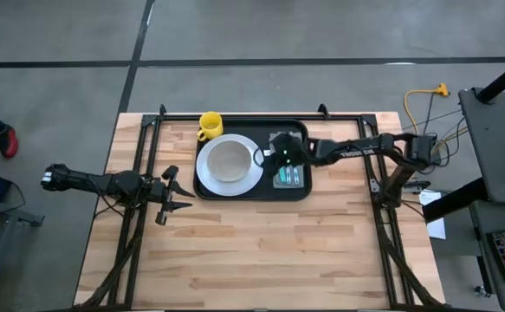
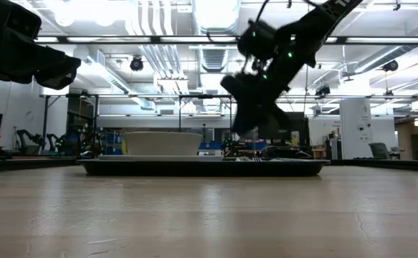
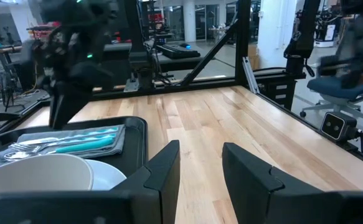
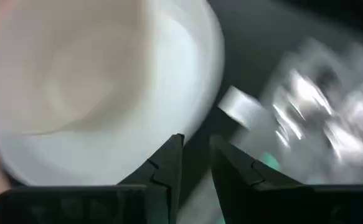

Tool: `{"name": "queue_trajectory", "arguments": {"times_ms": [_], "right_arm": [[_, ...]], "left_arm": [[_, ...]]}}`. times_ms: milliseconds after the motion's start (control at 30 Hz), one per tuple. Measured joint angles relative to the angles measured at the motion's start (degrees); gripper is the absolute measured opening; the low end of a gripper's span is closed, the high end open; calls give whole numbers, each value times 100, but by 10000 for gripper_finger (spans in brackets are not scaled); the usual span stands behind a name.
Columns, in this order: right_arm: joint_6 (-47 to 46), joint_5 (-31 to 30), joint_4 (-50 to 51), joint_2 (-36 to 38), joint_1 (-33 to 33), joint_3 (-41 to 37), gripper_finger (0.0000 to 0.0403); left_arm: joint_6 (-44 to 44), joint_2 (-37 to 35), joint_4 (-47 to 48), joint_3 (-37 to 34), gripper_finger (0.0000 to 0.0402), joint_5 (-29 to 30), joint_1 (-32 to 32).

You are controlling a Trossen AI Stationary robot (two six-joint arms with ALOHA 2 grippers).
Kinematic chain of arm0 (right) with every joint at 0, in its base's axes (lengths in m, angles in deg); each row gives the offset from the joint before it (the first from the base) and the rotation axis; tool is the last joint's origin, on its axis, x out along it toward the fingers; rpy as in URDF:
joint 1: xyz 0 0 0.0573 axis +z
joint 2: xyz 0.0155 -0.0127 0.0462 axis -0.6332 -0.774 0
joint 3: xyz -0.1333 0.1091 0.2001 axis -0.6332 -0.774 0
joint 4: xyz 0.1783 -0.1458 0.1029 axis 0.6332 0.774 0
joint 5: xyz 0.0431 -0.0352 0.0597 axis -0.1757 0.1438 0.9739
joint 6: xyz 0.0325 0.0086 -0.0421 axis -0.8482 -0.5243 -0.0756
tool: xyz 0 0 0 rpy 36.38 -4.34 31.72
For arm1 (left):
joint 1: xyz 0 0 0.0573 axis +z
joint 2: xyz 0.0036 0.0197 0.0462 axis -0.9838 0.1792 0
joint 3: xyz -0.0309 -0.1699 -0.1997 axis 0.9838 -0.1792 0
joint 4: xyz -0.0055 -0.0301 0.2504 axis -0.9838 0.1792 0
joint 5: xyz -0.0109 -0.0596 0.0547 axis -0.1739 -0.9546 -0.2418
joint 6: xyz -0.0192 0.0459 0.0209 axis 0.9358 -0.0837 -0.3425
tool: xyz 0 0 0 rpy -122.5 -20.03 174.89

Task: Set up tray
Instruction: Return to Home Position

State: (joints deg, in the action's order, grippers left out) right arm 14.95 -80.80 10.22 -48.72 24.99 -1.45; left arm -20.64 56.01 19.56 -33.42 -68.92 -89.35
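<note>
Tray [image 1: 268, 192] lies at the 12 o'clock end of the surface [image 1: 252, 251], long axis 9 to 3. Your right gripper [image 1: 269, 157] hangs directly over it, with the plate [image 1: 254, 173] at its 9 and the napkin [image 1: 291, 179] at its 3. Its fingers [image 4: 165, 165] are slightly parted and empty. Judged: withdrawal runs toward 3 o'clock across the cutlery [image 3: 56, 146], so lift first. Left gripper [image 1: 172, 194] waits off the tray at 8 o'clock, fingers released, empty.

Large black rectangular tray [image 1: 254, 127]: set on light wooden surface [image 1: 261, 251], far middle. Held in it: round white plate [image 1: 249, 178] carrying white bowl [image 1: 228, 159], left; yellow mug [image 1: 210, 126], far left corner; grey folded napkin [image 3: 114, 142] bearing cutlery [image 3: 56, 145], right.
</note>
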Motion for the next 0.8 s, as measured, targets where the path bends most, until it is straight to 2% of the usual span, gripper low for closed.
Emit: {"name": "queue_trajectory", "arguments": {"times_ms": [233, 400, 500, 800], "right_arm": [[2388, -169, -1667, 0, 1217, -7, 69], [3590, -175, -2177, 5, 1899, -9, 76], [3673, -173, -2273, 66, 2087, -17, 79], [2765, -175, -2293, 470, 2109, -13, 70]], "left_arm": [[0, -2, -2, 0, 102, 2, -2], [0, 0, -1, 0, 102, 2, 0], [0, 0, -2, 0, 102, 0, 0], [0, -1, 0, 0, 102, 0, 0]]}}
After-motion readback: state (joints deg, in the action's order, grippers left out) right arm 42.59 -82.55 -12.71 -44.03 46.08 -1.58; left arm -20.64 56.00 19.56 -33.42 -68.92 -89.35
